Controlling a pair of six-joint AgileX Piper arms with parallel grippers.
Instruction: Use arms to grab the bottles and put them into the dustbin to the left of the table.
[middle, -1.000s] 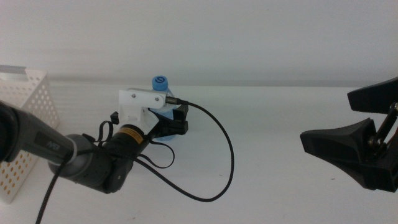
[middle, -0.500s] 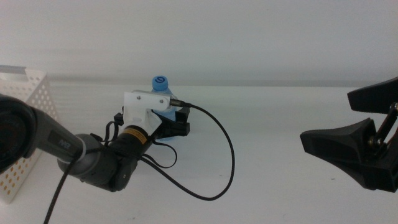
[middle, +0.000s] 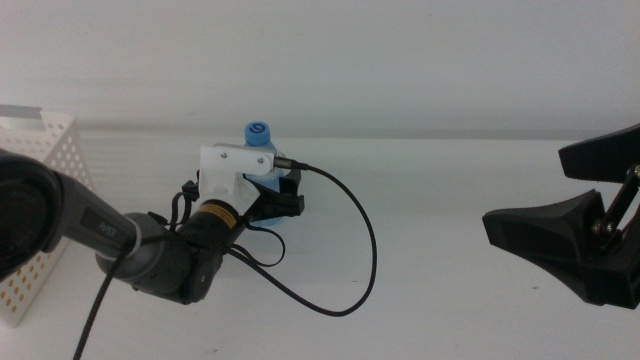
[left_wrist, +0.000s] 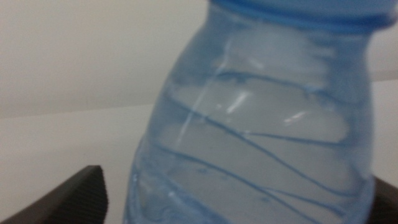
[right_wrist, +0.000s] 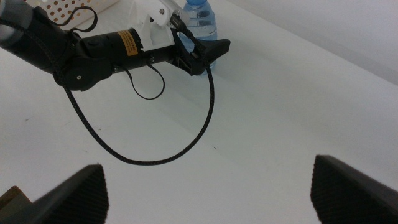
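The water bottle (left_wrist: 255, 130) is standing between the left gripper's (middle: 280, 200) spread jaws, well right of the dustbin (middle: 40, 190). The right gripper (right_wrist: 205, 186) waits wide open.

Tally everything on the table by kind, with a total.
Water bottles: 1, blue-capped, standing between the left tool's jaws
Dustbins: 1, white perforated basket at the table's left
Robot tools: 2, the left at the bottle, the right tool waiting open at the right
Total: 4
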